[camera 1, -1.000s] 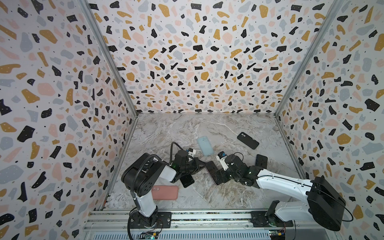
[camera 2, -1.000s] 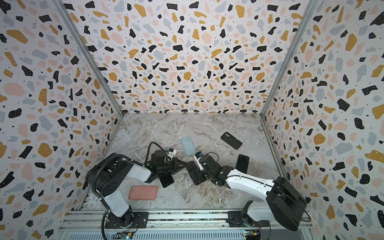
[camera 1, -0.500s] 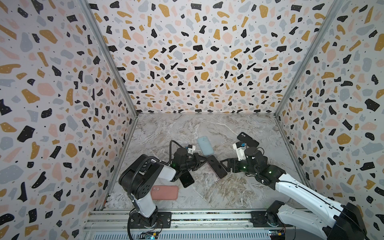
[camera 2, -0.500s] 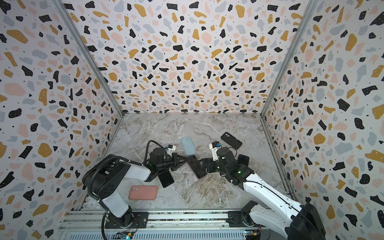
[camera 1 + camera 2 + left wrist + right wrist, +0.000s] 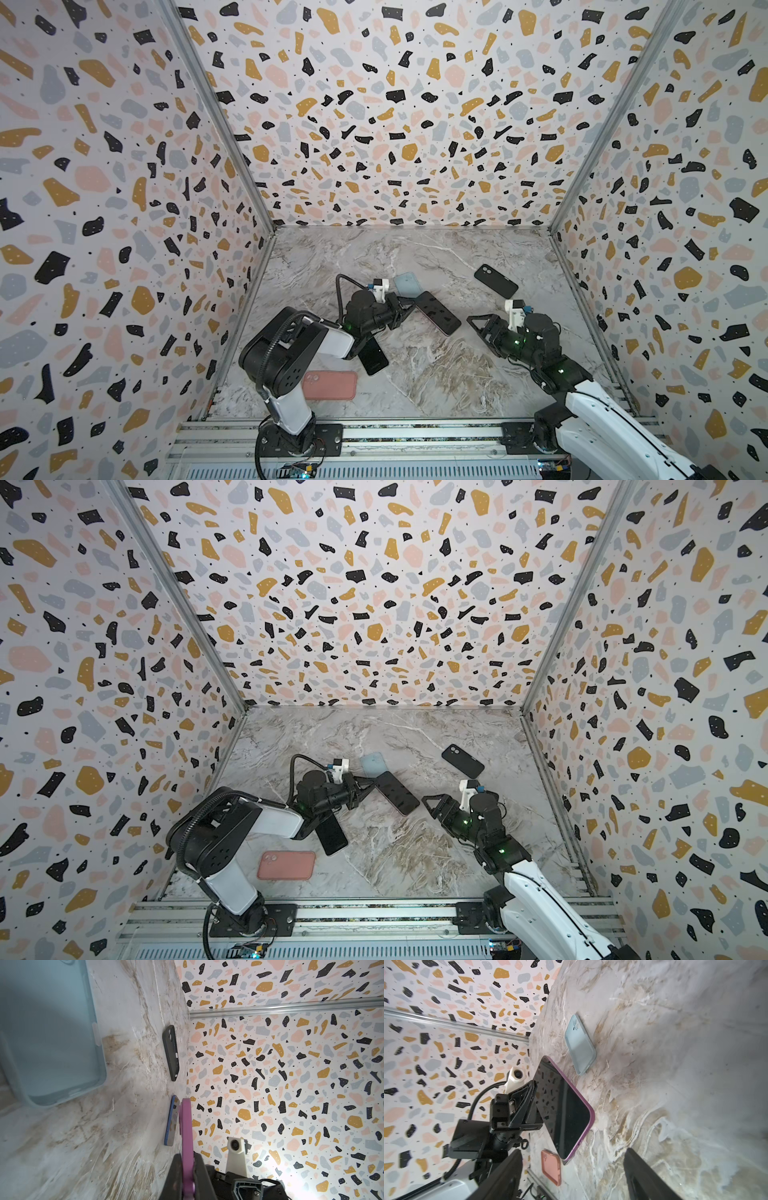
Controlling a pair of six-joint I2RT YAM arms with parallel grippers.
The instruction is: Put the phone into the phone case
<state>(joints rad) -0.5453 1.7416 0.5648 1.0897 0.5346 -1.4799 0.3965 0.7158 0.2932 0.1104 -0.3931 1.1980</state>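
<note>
L gripper was clamped on one long edge of the purple phone, approx mid-table. The phone was off the table, tilted, screen up; the wrist view of the R arm showed the dark glass reflecting the speckled walls. It wasn't in any case.

R gripper sat just right of the phone, apart from it, fingers spread wide w/ nothing between them.

Light-blue case lay flat on the table just beyond the phone on the far side, hollow side up, camera cutout at its far end. In both top views the phone's far end overlapped its near corner; touching or not, couldn't tell.

Black case lay far right, well apart from both grippers. Pink case lay near left, beside the L arm's base. A black phone lay partly under the L arm. A blue phone lay flat near the right wall, seen only from the L wrist.
</note>
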